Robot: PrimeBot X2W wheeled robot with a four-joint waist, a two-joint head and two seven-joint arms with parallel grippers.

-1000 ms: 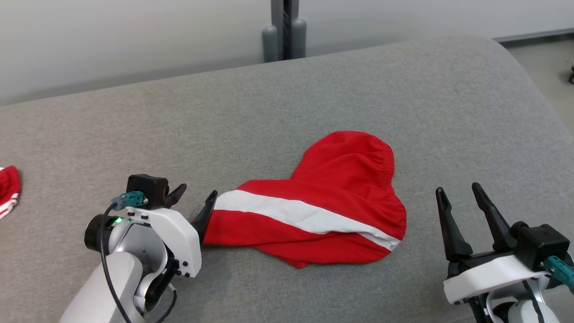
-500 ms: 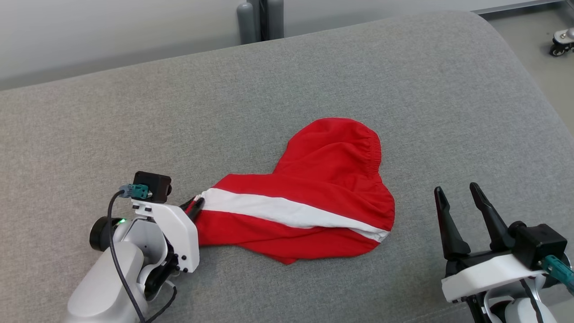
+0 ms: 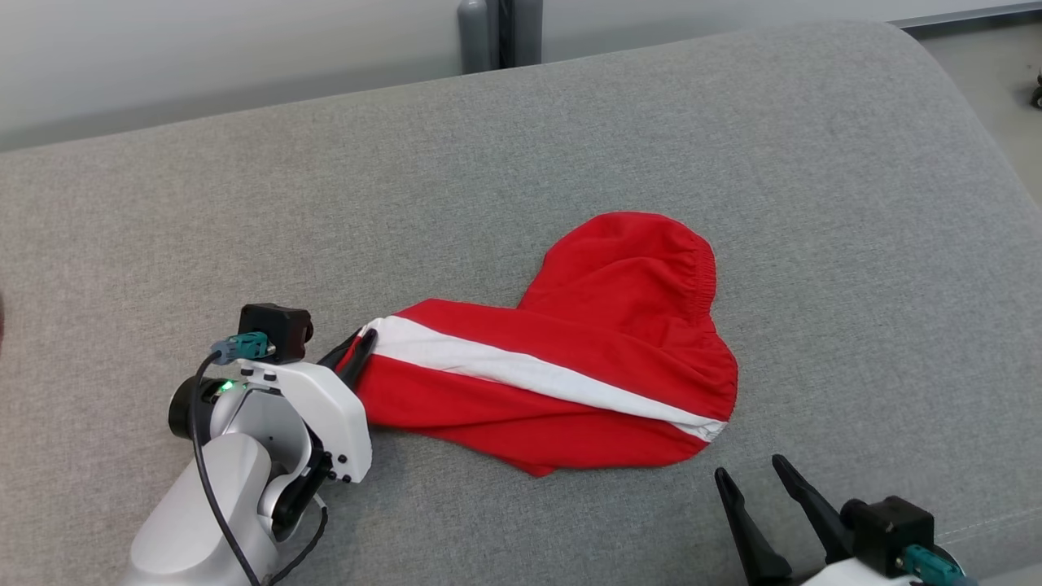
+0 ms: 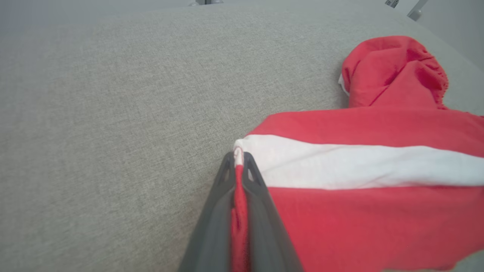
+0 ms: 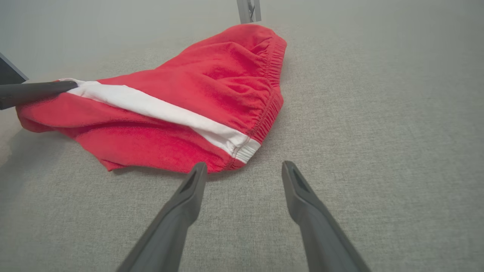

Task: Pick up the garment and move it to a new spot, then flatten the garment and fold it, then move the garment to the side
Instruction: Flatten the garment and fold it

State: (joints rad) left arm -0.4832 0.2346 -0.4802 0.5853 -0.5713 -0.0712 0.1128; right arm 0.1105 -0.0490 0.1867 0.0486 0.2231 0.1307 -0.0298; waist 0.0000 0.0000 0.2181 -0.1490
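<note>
Jaws, left: pressed together on the garment's left edge, with red cloth pinched between them.
Jaws, right: stood wide apart, gripped nothing.
Head view, left gripper (image 3: 358, 348): lay low at lower left, fingers pointing right, tips at the end of the white stripe (image 3: 529, 376).
Head view, garment (image 3: 586, 342): lay crumpled about the middle of the grey cushion (image 3: 570, 130), red, with the elastic waistband (image 3: 707, 268) curving along its right side.
Head view, right gripper (image 3: 749, 468): rose from the bottom edge at lower right, just below the garment's right corner and apart from the cloth.
Head view, post (image 3: 496, 32): stood behind the cushion's far edge.
Left wrist view, left gripper (image 4: 238, 160): clamped a fold of red hem that ran down between the fingers, with the white stripe (image 4: 359, 166) starting right at the tips.
Left wrist view, garment (image 4: 378, 226): spread to the right over the grey cushion (image 4: 94, 113), with the elastic waistband (image 4: 435, 71) bunched at upper right.
Right wrist view, right gripper (image 5: 245, 165): hung over bare grey cushion (image 5: 378, 113), one fingertip just beside the garment's stitched corner; contact too close to tell.
Right wrist view, garment (image 5: 211, 71): lay ahead and to the view's left, white stripe (image 5: 159, 107) slanting down to the elastic waistband (image 5: 270, 109).
Right wrist view, left gripper (image 5: 38, 92): showed as a dark finger at the view's left edge, at the stripe's far end.
</note>
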